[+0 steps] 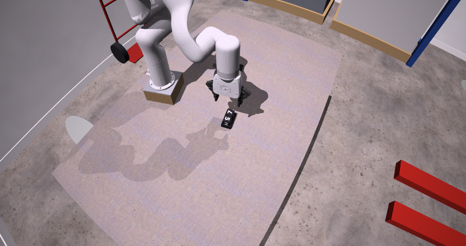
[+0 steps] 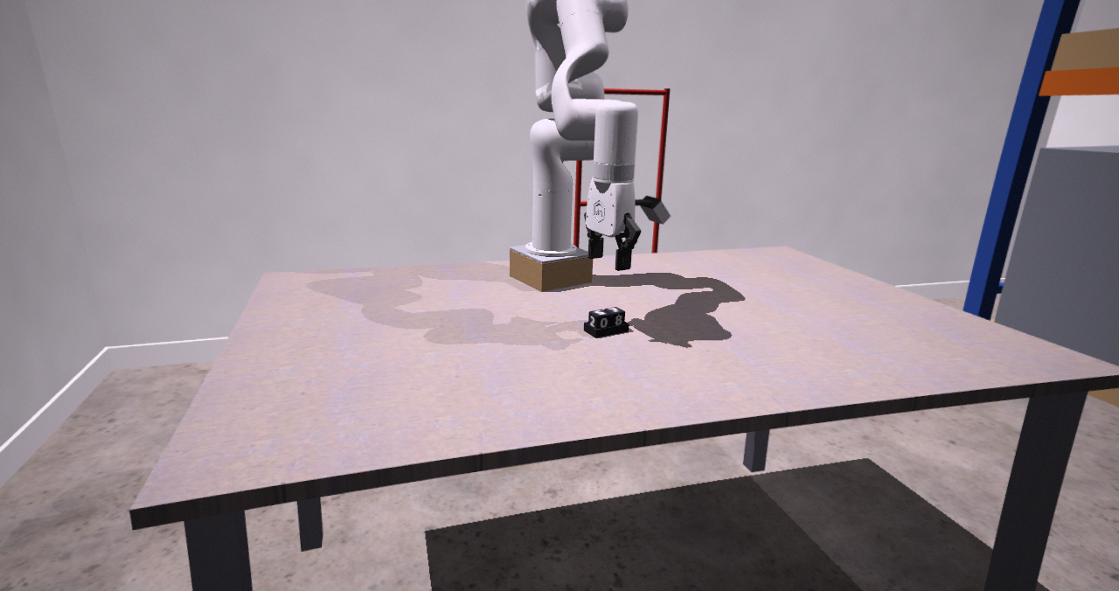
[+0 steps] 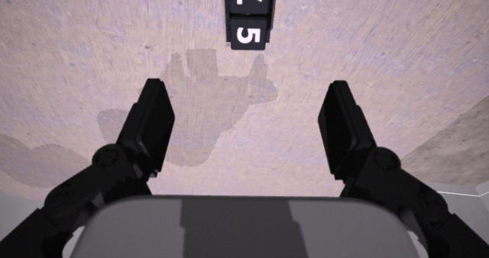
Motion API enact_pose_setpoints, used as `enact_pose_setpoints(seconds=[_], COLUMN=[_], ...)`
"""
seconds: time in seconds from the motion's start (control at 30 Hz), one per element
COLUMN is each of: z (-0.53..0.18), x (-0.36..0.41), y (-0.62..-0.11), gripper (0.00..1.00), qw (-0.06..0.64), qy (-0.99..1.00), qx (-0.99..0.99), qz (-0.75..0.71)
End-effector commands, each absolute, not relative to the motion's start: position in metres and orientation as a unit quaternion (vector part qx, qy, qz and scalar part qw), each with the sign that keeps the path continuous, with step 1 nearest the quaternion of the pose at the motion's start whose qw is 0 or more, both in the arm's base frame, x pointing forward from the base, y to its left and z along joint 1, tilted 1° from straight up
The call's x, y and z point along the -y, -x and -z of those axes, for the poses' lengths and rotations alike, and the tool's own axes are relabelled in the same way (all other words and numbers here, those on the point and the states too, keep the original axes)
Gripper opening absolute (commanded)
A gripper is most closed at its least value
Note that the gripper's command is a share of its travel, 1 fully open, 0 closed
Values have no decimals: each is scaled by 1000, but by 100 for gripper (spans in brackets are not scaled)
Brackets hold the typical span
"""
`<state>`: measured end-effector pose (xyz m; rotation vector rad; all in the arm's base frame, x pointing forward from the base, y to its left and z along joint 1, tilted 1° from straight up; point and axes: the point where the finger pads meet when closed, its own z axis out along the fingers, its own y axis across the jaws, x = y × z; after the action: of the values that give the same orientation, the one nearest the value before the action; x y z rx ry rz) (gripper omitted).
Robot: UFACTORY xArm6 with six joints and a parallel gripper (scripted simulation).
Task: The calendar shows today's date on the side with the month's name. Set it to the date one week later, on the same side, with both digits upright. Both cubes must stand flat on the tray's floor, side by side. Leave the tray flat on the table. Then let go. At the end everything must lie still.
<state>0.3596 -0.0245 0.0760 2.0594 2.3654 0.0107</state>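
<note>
One large table (image 2: 469,399) with a pale, pinkish wood-grain top and dark legs stands on a mottled concrete floor (image 2: 70,462), in a room with plain grey walls. Behind its far edge is a red hand truck (image 1: 105,15); to the right rises a blue rack post (image 2: 1017,141). A white robot arm (image 2: 547,188) is mounted on a tan block (image 2: 547,270) at the far side. Near the table's middle sits a small black calendar tray (image 2: 594,330) holding two black cubes (image 2: 607,319) side by side. White digits 2, 0, 8 show from the near side; 7 and 5 show on top. The gripper (image 2: 610,253) hangs above the table, just beyond the calendar, fingers spread wide, holding nothing.
</note>
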Motion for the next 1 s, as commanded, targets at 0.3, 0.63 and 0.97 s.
enact_pose_setpoints(seconds=[0.3,0.63,0.97], z=[-75,-73,-71], x=[11,0,-9], y=[-348,-336,-326], gripper=[100,100,100], qw=[5,5,5], qy=[-521,-382,-258], qx=[-853,-924,-966], qz=[-4,-3,-2])
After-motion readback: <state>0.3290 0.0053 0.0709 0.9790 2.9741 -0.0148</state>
